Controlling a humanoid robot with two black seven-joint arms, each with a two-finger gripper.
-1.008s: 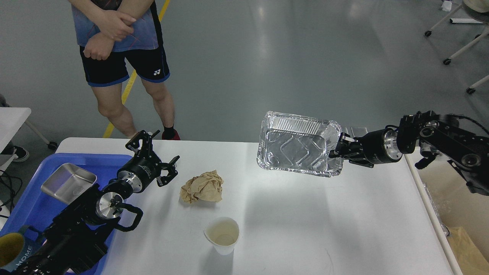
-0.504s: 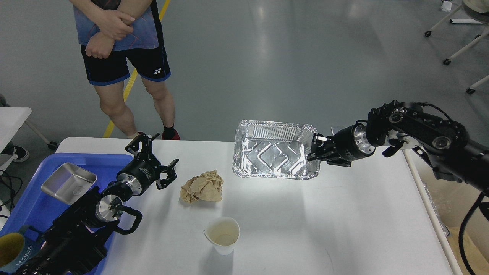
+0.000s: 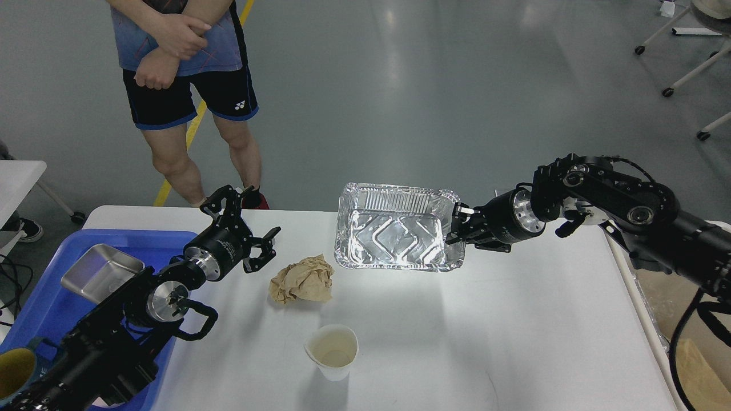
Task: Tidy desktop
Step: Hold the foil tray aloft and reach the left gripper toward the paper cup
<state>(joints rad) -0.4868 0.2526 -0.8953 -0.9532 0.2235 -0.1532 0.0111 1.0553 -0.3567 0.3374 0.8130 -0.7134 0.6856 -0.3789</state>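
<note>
The white desktop (image 3: pixel 468 342) fills the lower middle of the head view. My right gripper (image 3: pixel 458 231) is shut on the right rim of an empty foil tray (image 3: pixel 395 233) and holds it above the desktop's far middle. A crumpled brown paper ball (image 3: pixel 302 278) lies left of centre. A white paper cup (image 3: pixel 333 351) stands upright near the front. My left gripper (image 3: pixel 246 229) is open and empty, above the desktop just left of the paper ball.
A blue plastic tray (image 3: pixel 34 302) at the left holds a small steel pan (image 3: pixel 100 272) and a yellow-lined mug (image 3: pixel 16 372). A person (image 3: pixel 183 85) stands behind the desk's far left edge. A cream bin (image 3: pixel 694 354) sits past the right edge.
My right arm has carried the foil tray leftward from the far right toward the desk's middle. My left gripper has moved slightly up and to the right, toward the paper ball.
</note>
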